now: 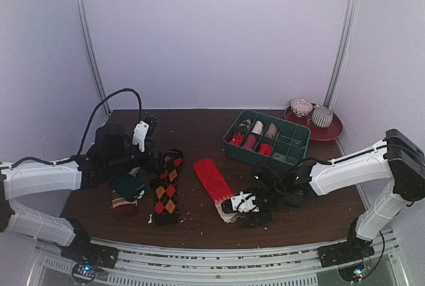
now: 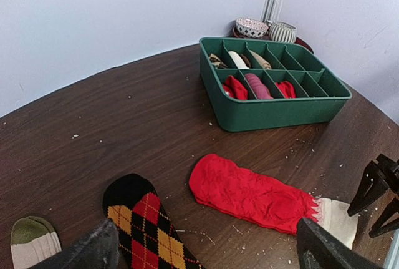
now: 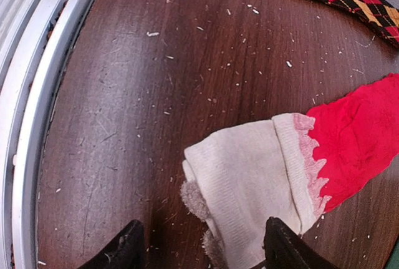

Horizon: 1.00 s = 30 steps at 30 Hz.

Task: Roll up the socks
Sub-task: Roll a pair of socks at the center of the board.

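The red sock (image 2: 249, 195) is bright red with a cream cuff and a pale pink frilled edge where the two meet. The argyle sock (image 2: 146, 225) is black with red, orange and yellow diamonds. The bench (image 2: 112, 119) is dark brown woodgrain flecked with white. The divided tray (image 2: 274, 116) is dark green, and its sock rolls (image 2: 257, 85) are red, pink and cream.

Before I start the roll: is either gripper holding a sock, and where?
Nothing held. The right gripper is open over the red sock at its beige cuff; left gripper open, empty.
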Available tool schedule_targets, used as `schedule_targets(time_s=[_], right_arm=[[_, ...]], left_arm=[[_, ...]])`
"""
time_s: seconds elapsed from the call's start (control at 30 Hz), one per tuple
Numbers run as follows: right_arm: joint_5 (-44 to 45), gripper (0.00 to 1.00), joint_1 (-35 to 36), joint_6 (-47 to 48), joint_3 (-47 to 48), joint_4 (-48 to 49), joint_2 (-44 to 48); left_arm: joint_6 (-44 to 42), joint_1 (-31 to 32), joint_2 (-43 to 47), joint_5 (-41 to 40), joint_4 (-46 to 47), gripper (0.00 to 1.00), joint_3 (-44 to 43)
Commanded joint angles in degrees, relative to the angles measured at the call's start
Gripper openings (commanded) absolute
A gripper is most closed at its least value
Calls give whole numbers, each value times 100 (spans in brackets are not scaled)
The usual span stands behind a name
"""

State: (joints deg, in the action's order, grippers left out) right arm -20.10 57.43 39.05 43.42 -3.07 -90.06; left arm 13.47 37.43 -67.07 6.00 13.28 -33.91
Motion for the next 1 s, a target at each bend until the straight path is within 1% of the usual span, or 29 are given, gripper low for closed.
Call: schedule_targets(time_s=[0.0, 0.17, 0.4, 0.5, 0.6, 0.67, 0.73, 0.83, 0.9, 0.97], right_arm=[[84, 64, -63, 106, 220, -18, -196], [198, 57, -124, 74, 312, -96, -521], [283, 45, -180, -296, 373, -189, -735], [346, 34, -182, -557, 501, -269, -878], [321, 25, -188, -845, 751, -638, -1103], [214, 22, -180, -1122, 879, -863, -1211], [-61, 19, -186, -1475, 1046, -1153, -1301], [-737, 17, -180, -2241, 1570, -1812, -1493], [-1403, 16, -227, -2830, 1973, -2300, -1778], [-2023, 15, -249, -3200, 2433, -2907, -2146]], left_arm=[[-55, -42, 9, -40, 245, 98, 55], [-77, -50, -76, -30, 252, 98, 40], [-108, -48, -105, -30, 244, 98, 63], [-108, -38, -66, -27, 239, 98, 92], [-116, -45, 29, -29, 191, 98, 121], [-153, -43, 114, -49, 163, 98, 169], [-230, -43, 212, -2, 149, 98, 223], [-351, -45, 370, 343, 244, 98, 427], [-323, -36, 476, 683, 581, 97, 720], [-217, -35, 594, 1021, 1064, 94, 1083]])
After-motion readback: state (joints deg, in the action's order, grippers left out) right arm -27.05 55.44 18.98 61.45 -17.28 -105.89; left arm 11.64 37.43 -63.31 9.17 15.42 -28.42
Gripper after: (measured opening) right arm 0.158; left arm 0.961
